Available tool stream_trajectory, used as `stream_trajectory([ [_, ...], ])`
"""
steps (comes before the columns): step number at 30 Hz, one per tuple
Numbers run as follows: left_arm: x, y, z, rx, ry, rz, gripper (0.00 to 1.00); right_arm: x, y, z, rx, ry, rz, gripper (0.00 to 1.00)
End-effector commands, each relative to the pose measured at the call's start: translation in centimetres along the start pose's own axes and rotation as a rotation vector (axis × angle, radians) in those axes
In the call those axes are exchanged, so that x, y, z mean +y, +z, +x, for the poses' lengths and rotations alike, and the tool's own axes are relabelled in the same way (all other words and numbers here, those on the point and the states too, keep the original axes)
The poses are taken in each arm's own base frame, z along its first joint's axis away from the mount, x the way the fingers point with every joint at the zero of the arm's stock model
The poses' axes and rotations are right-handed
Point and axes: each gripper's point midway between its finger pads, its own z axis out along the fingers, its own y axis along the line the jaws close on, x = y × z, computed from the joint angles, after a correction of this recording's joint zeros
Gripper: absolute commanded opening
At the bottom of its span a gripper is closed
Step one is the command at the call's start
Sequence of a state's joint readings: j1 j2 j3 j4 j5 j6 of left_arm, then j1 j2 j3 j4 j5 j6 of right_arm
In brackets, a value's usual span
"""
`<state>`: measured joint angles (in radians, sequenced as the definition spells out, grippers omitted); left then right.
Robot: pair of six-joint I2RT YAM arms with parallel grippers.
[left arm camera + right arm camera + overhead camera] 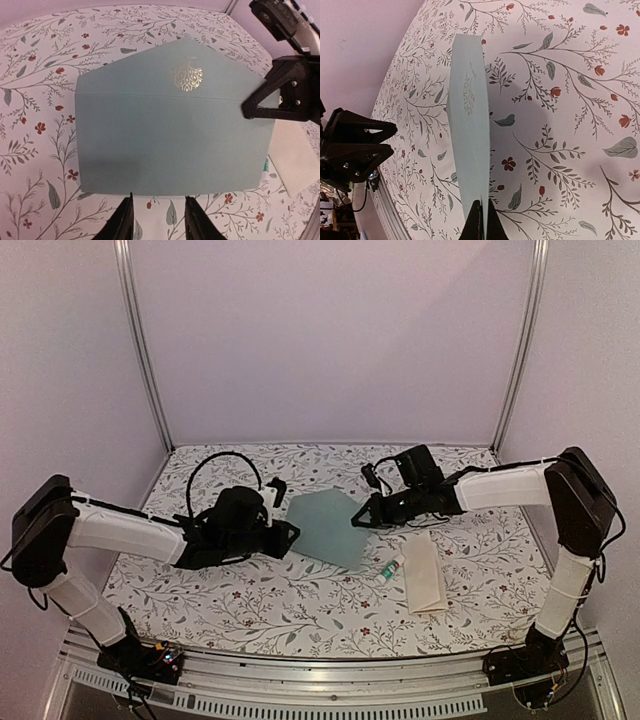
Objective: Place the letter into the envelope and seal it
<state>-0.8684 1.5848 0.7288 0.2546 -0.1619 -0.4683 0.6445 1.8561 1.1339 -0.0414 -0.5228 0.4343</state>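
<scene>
The pale teal envelope (325,527) has its flap open, with a gold emblem (188,78) on the flap. My right gripper (358,518) is shut on the envelope's right edge and holds it tilted up off the table; in the right wrist view the envelope (470,130) shows nearly edge-on from the shut jaws (482,212). My left gripper (159,202) is open and empty, its fingertips (125,215) just short of the envelope's other edge (170,135). The letter (425,575), plain whitish side up, lies on the table at the right, beside the envelope (295,160).
A small white-and-green glue stick (390,569) lies between the envelope and the letter, also at the envelope's corner in the left wrist view (266,172). The floral tablecloth (250,595) covers the table. Metal posts (140,340) and pale walls enclose the back and sides.
</scene>
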Motion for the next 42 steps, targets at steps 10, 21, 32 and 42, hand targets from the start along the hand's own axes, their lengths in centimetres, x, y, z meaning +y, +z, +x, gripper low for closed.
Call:
stream_trajectory([
  [10,-0.2,-9.9,-8.8,-0.263,-0.25,0.134,1.0,8.8,-8.4,-3.5,-0.453,-0.459,0.383,0.0],
  [21,0.0,-12.6,-11.6,-0.314,-0.502,0.28,1.0,11.4,-12.2,-3.3,-0.709,-0.732,0.782,0.0],
  [32,-1.6,-12.4,-13.0,-0.256,-0.614,0.493,0.92,14.3,-11.2,-1.3,-0.798,-1.1,0.988,0.0],
  [42,-2.7,-12.4,-13.7,-0.252,-0.621,0.562,0.86,15.4,-8.7,-0.3,-0.771,-1.326,1.085,0.0],
])
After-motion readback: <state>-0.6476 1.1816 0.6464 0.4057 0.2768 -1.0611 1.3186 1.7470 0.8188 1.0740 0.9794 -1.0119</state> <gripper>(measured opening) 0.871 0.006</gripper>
